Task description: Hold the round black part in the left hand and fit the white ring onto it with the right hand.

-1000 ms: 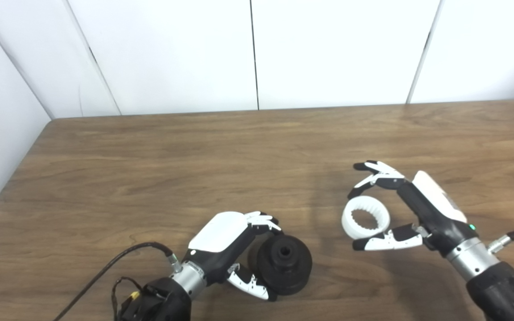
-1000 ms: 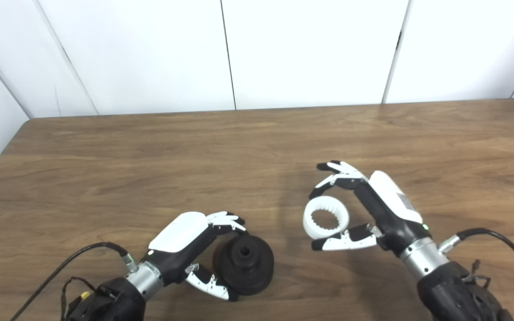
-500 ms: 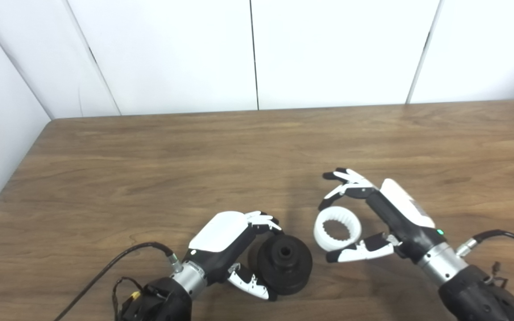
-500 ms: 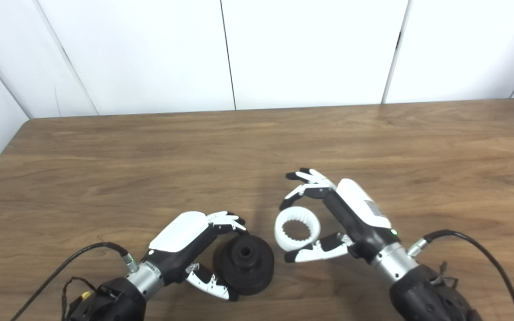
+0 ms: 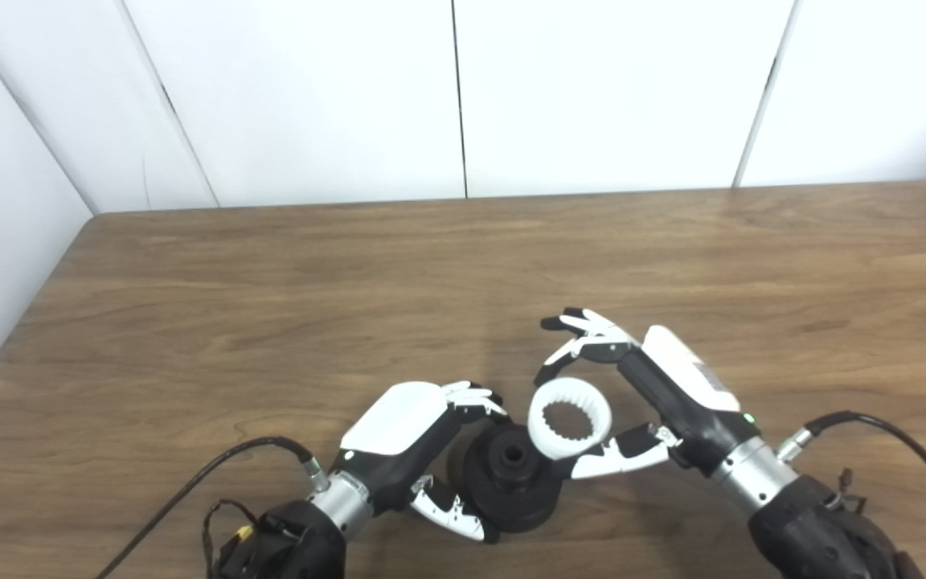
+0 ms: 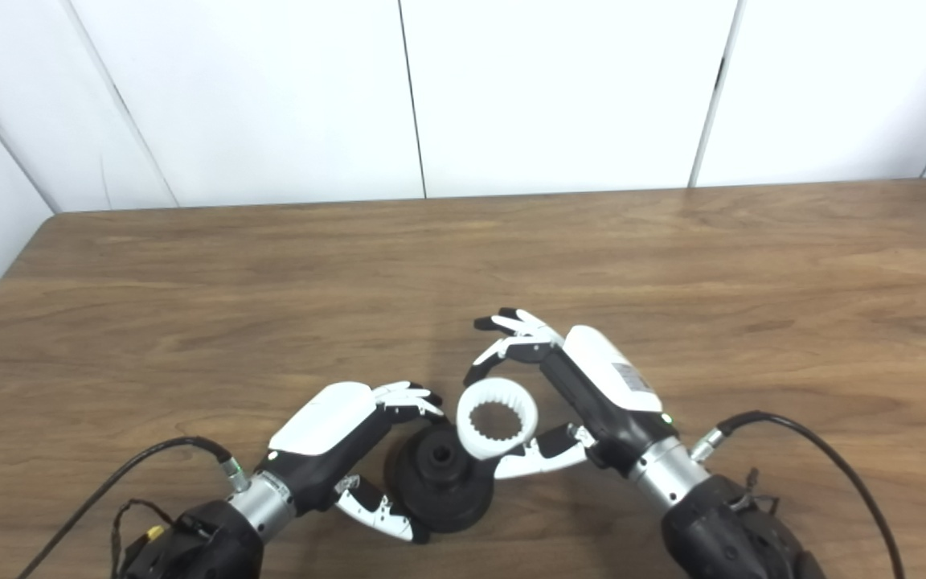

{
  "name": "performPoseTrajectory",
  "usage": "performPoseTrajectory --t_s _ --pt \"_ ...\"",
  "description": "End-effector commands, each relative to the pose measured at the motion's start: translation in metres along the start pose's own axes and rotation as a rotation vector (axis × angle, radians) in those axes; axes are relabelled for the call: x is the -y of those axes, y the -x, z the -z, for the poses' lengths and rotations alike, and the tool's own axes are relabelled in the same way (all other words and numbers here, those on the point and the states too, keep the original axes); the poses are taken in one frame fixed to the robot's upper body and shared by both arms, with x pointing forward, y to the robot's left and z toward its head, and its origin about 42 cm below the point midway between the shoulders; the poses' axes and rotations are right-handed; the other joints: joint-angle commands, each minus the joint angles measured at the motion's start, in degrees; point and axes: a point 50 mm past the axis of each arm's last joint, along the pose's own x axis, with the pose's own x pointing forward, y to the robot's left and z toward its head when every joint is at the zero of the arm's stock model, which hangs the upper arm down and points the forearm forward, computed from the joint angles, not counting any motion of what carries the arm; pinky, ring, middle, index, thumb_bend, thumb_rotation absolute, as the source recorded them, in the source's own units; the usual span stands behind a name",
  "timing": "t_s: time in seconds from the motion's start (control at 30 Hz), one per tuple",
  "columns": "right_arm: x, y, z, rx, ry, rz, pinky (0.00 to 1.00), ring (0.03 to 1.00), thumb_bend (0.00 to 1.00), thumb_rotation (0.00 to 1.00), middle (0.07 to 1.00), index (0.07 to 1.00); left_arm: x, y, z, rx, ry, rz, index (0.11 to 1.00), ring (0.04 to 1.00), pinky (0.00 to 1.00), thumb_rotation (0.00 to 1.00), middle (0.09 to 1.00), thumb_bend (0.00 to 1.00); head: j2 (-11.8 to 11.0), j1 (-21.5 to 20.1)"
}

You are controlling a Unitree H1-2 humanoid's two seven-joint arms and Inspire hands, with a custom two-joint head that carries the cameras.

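Wood table [image 5: 270, 281] fills the lower two thirds of both frames, its far edge meeting the white wall panels [image 5: 310, 96] across the upper third. Both my eye views show the table's left edge and rounded corner running down the left of the frame; in my right eye view that edge is a little shorter, while the table's far right corner shows at the upper right. Bare wood lies open across the middle band and both sides of the frame; everything I work with is crowded into the lower centre, close to the bottom edge.

My left hand [image 5: 411, 438] sits low and left of centre, fingers curled over the far side and thumb against the near side of the round black part [image 5: 511, 482], gripping it. I cannot tell whether the part rests on the table or is just lifted. My right hand [image 5: 656, 402] reaches in from the lower right, pinching the white ring [image 5: 569, 418] between curled fingers on its upper edge and thumb on its lower right edge. The ring's toothed inner face points toward me. It overlaps the upper right rim of the black part, off to the right of the part's centre hole, more plainly so in my right eye view.
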Motion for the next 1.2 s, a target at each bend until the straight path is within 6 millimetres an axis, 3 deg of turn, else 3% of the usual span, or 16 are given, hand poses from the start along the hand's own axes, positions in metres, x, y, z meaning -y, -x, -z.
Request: performPoseTrajectory --t_s 0.0,1.17 --pt "0.006 -0.008 -0.011 0.068 0.014 0.023 0.88 0.965 0.52 0.16 0.891 0.495 -0.007 -0.004 -0.004 0.019 -0.016 -0.033 0.696 0.916 0.84 0.21 0.868 0.88 0.0 0.0" --pt "-0.014 -0.017 -0.021 0.084 -0.033 -0.044 0.90 0.970 0.52 0.16 0.894 0.496 -0.011 -0.006 -0.006 0.017 -0.016 -0.017 0.712 0.926 0.85 0.22 0.881 0.87 0.3 0.5"
